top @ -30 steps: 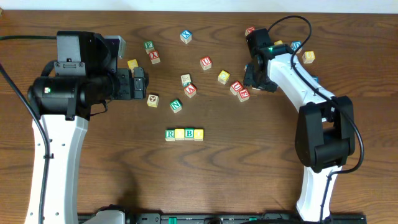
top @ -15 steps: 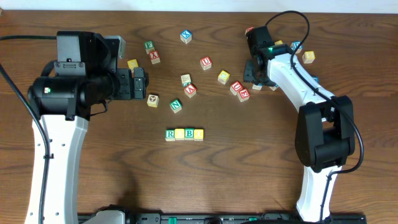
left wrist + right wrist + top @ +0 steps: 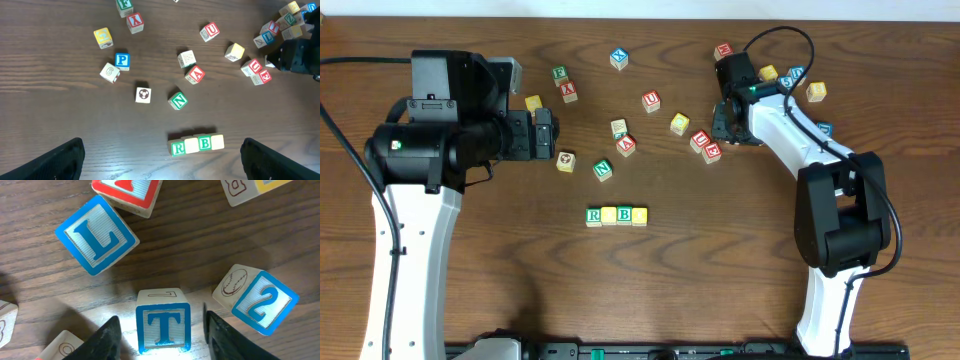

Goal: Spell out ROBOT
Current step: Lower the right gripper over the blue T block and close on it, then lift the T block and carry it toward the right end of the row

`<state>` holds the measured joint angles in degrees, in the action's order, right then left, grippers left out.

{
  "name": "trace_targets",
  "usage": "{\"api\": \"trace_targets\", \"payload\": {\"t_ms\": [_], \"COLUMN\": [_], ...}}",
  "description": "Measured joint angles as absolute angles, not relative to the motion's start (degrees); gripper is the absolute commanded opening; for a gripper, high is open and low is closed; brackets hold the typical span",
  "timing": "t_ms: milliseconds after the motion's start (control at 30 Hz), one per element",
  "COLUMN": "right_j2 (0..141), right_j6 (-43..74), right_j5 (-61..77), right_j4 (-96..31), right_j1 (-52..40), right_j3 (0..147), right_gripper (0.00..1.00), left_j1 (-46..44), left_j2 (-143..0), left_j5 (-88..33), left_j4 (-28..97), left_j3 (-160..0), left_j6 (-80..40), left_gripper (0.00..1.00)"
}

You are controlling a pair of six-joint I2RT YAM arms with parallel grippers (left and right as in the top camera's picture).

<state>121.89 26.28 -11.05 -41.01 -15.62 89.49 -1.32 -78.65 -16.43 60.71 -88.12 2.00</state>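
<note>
A row of four blocks (image 3: 617,215) lies mid-table: green R, a blank face, green B, a blank face; it also shows in the left wrist view (image 3: 197,144). My right gripper (image 3: 161,335) is open, its fingers either side of a blue T block (image 3: 163,326) without touching it. In the overhead view this gripper (image 3: 732,125) is low over the blocks at the back right. My left gripper (image 3: 162,157) is open and empty, held high; in the overhead view it (image 3: 546,133) is at the left.
Around the T lie a blue L block (image 3: 96,234), a blue 2 block (image 3: 262,302) and a red-faced block (image 3: 127,192). Loose blocks are scattered across the back of the table, including a green N (image 3: 603,170), red A (image 3: 626,146), red U (image 3: 651,101) and red E (image 3: 713,152).
My right gripper has hardly moved over the block cluster. The left arm and the row of blocks have not moved.
</note>
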Motion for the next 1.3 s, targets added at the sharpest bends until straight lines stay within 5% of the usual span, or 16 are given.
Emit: {"api": "trace_targets", "payload": {"t_ms": [400, 700, 1300], "right_j2": [121.9, 121.9, 121.2], "right_j6": [26.3, 26.4, 25.3], "right_j5": [-12.1, -12.5, -12.5], "right_j4": [-38.5, -36.7, -39.4], "right_j1": [-15.6, -15.6, -15.6], "right_j3": [87.8, 86.0, 86.6], "right_gripper": [0.45, 0.15, 0.11], "left_j1": [-1.3, -1.3, -1.3], "left_j2": [-78.7, -78.7, -78.7], "left_j5": [-16.4, -16.4, -16.4], "left_j4": [60.7, 60.7, 60.7], "left_j3": [-88.1, -88.1, -88.1], "left_j6": [2.0, 2.0, 2.0], "left_gripper": [0.98, 0.98, 0.98]}}
